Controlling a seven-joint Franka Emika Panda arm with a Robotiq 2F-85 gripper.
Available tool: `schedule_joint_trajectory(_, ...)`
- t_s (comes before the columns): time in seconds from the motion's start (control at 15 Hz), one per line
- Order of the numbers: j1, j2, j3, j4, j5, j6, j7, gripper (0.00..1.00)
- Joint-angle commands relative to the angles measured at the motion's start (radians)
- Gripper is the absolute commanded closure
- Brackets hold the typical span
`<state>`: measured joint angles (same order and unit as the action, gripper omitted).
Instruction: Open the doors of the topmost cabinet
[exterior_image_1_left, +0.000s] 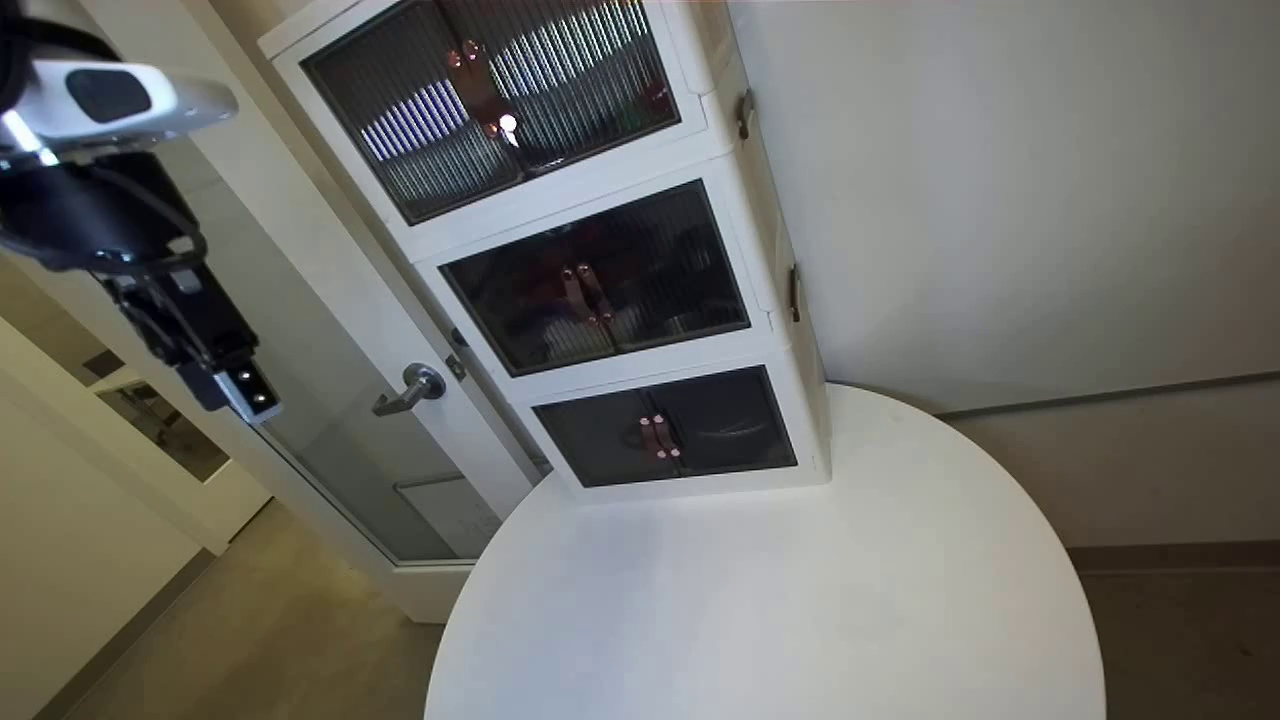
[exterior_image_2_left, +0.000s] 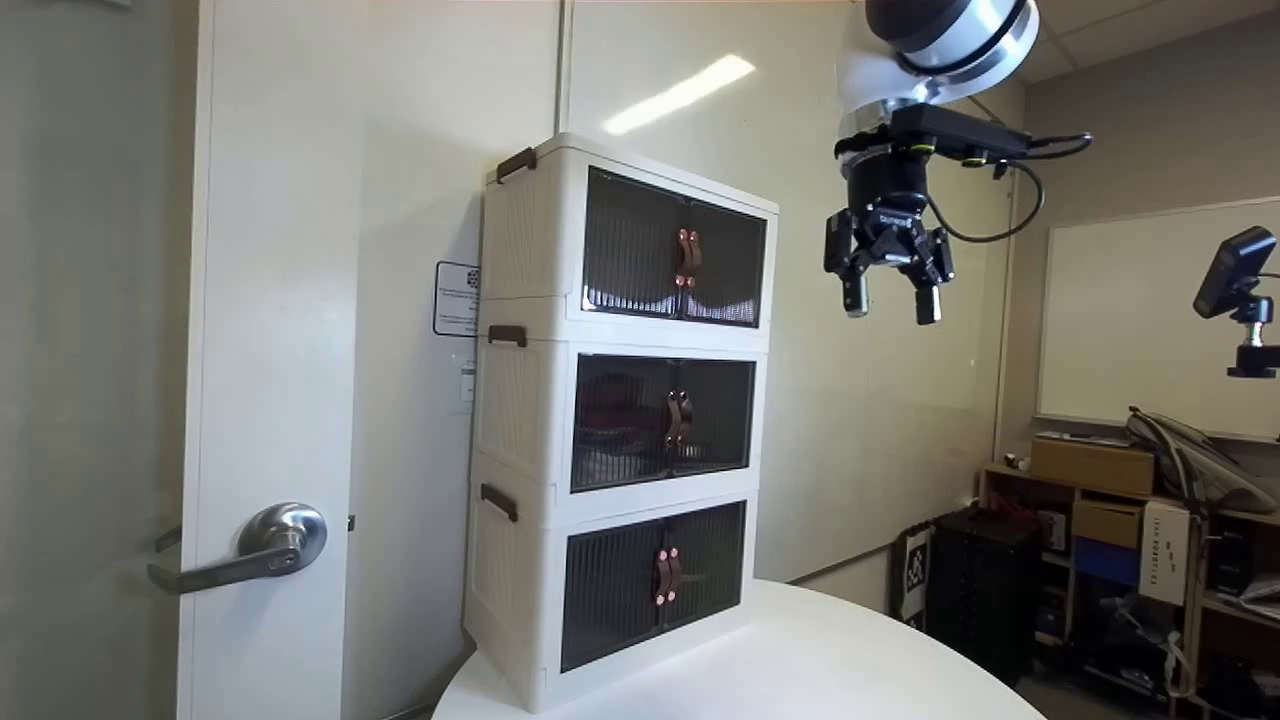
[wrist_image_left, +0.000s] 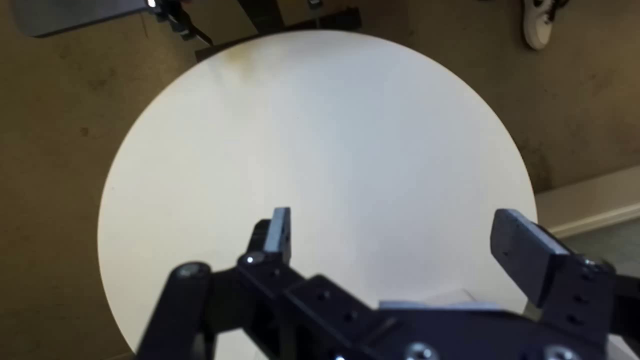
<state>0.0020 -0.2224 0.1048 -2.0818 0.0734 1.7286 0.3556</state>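
The topmost cabinet (exterior_image_2_left: 680, 180) is the upper compartment of a tall white unit, also seen in an exterior view (exterior_image_1_left: 690, 100). Its two doors, a left one (exterior_image_2_left: 630, 240) and a right one (exterior_image_2_left: 728, 262), have striped grey panes and are shut. Brown handles (exterior_image_2_left: 688, 258) with copper-coloured studs meet at the middle seam; these handles also show in an exterior view (exterior_image_1_left: 478, 88). My gripper (exterior_image_2_left: 892, 302) is open and empty, apart from the unit, at about the height of the top doors. In the wrist view my gripper (wrist_image_left: 392, 225) has its fingers wide apart above the table.
The unit stands on a round white table (exterior_image_1_left: 760, 600). Two lower compartments, middle (exterior_image_2_left: 665, 425) and bottom (exterior_image_2_left: 655, 580), have shut dark doors. A room door with a lever handle (exterior_image_2_left: 265, 550) stands beside the unit. A camera on a mount (exterior_image_2_left: 1240, 285) is at the far right.
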Motion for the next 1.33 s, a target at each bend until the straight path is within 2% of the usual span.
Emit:
schedule_joint_trajectory(0.0, 0.001, 0.039, -0.025, 0.015, 0.084, 0.165, 0.052, 0.0)
schedule_joint_trajectory(0.27, 0.013, 0.065, -0.034, -0.005, 0.13, 0.446, -0.02, 0.0)
schedule_joint_trajectory(0.73, 0.028, 0.148, -0.033, 0.015, 0.134, 0.833, -0.055, 0.0)
schedule_joint_trajectory(1.0, 0.034, 0.242, -0.04, 0.084, 0.198, 0.931, -0.135, 0.0)
schedule_joint_trajectory(1.27, 0.019, 0.311, -0.034, 0.177, 0.339, 0.904, -0.335, 0.0)
